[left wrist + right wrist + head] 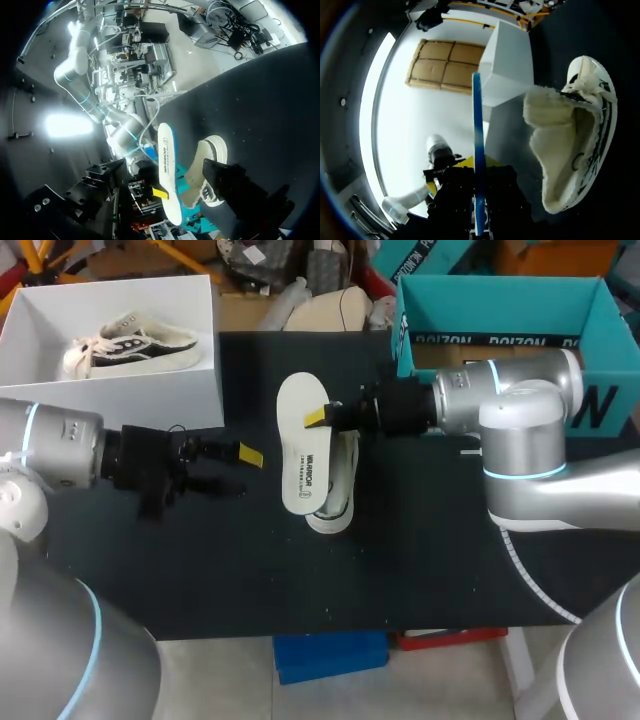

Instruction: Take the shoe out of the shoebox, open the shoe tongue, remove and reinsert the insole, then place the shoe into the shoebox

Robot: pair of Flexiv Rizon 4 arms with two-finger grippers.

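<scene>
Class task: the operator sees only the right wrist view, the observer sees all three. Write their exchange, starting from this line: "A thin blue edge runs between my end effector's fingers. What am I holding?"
Observer: From above it is a flat white foam insole, printed face up, pinched near one end by the right end effector.
Operator: Is my other arm helping?
Observer: No. The left end effector is open and empty, beside the insole and not touching it.
Operator: Is the white cardboard shoebox ahead of me empty?
Observer: No. A second cream-and-black sneaker lies inside it.
</scene>
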